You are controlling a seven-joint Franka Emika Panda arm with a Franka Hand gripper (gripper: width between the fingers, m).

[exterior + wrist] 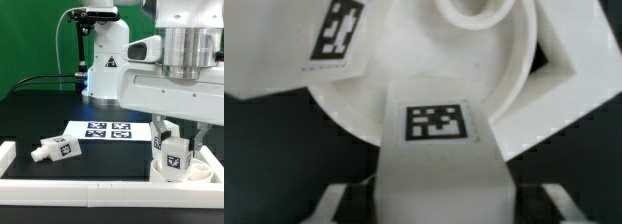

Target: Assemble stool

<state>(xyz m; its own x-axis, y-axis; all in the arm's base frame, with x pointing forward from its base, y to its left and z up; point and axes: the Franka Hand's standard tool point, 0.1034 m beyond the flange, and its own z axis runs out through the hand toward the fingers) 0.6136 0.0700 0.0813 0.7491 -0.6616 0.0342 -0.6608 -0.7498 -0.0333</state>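
Note:
The stool's round white seat (207, 173) lies at the exterior view's lower right, against the white rail. My gripper (180, 143) hangs straight over it, shut on a stubby white leg (177, 158) whose tag faces the camera. The leg's lower end is at the seat. In the wrist view that leg (438, 125) runs out from between my fingers, at my gripper (441, 205), onto the seat (384, 95). A second tagged leg (331, 40) stands on the seat beside it; it shows behind the held leg (161, 133). Another leg (56, 150) lies loose on the black table at the exterior view's left.
The marker board (108, 130) lies flat mid-table. Long white frame rails (90, 185) run along the front and the exterior view's left edge. The robot's white base (105, 65) stands behind, with cables at the back left.

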